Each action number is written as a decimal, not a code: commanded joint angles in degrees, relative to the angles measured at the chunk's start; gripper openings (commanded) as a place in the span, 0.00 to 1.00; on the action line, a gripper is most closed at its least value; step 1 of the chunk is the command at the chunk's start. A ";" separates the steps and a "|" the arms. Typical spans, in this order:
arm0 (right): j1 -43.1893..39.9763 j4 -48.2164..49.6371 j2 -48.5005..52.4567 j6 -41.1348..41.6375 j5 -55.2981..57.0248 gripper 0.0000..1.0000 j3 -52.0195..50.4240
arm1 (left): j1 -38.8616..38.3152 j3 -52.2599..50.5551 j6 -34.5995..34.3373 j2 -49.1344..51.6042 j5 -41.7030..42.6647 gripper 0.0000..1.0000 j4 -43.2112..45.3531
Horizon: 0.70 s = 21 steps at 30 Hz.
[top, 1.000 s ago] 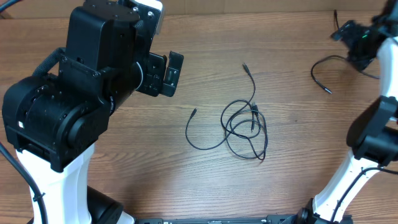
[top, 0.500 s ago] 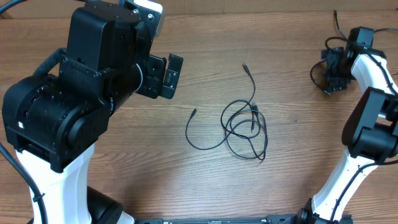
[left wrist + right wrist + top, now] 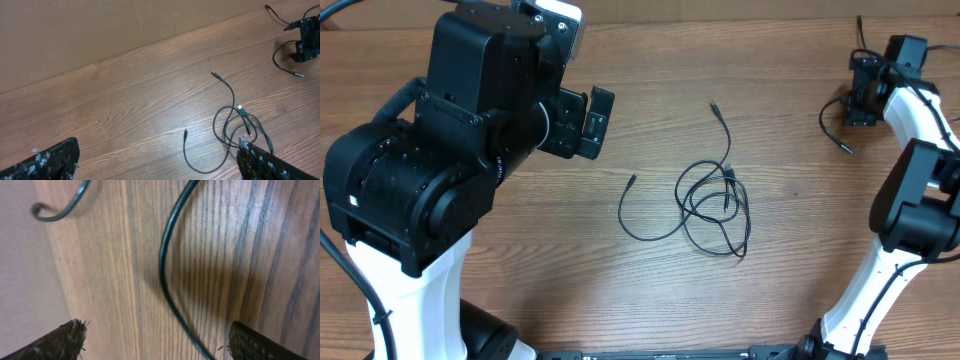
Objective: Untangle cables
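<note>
The cables lie in two places on the wooden table. A small tangle (image 3: 715,205) of thin black loops sits at the centre, also seen in the left wrist view (image 3: 240,125). One loose cable (image 3: 835,118) curves at the far right. My right gripper (image 3: 863,90) hovers open just over that loose cable (image 3: 162,265), which runs between its fingers (image 3: 260,345) without being gripped. My left gripper (image 3: 592,120) stands open to the left of the tangle, with nothing between its fingers (image 3: 50,162).
The table's back edge meets a brown cardboard wall (image 3: 75,35). The left arm's bulky black body (image 3: 440,150) hangs over the left half of the table. The right arm's white links (image 3: 910,200) run along the right edge.
My right gripper has swung in from the table's far right edge and come down over the loose cable. The left arm and the tangle have not moved.
</note>
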 commanded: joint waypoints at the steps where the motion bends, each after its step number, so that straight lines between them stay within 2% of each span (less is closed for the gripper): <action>1: -0.15 0.98 2.91 -0.76 0.46 0.90 0.26 | -0.48 0.11 1.31 -0.17 -0.76 1.00 -0.09; 5: -0.15 1.70 4.33 -0.98 0.92 0.90 0.26 | -0.48 0.11 1.29 -0.17 -0.76 1.00 -0.07; 6: -0.15 2.01 4.59 -1.01 0.92 0.86 0.26 | -0.48 0.11 1.29 -0.17 -0.76 1.00 -0.09; 7: -0.17 2.25 4.72 -1.01 0.92 0.69 0.26 | -0.48 0.11 1.29 -0.17 -0.76 1.00 -0.09; 8: -0.17 2.32 4.94 -0.98 1.16 0.46 0.26 | -0.48 0.11 1.29 -0.17 -0.76 1.00 -0.07; 9: -0.22 2.58 5.03 -1.01 1.16 0.37 0.26 | -0.48 0.11 1.27 -0.17 -0.76 1.00 -0.09; 10: -0.28 2.89 5.25 -1.03 1.16 0.33 0.26 | -0.48 0.11 1.27 -0.17 -0.76 1.00 -0.07; 13: -0.31 3.54 5.79 -2.54 1.29 0.27 0.26 | -0.48 0.11 1.27 -0.17 -0.76 1.00 -0.07; 15: -0.33 3.50 6.19 -2.80 1.55 0.04 0.26 | -0.48 0.11 1.27 -0.17 -0.76 1.00 -0.07; 21: -0.33 6.54 6.29 -10.19 -0.57 0.04 1.16 | -0.48 0.11 1.29 -0.17 -0.76 1.00 -0.07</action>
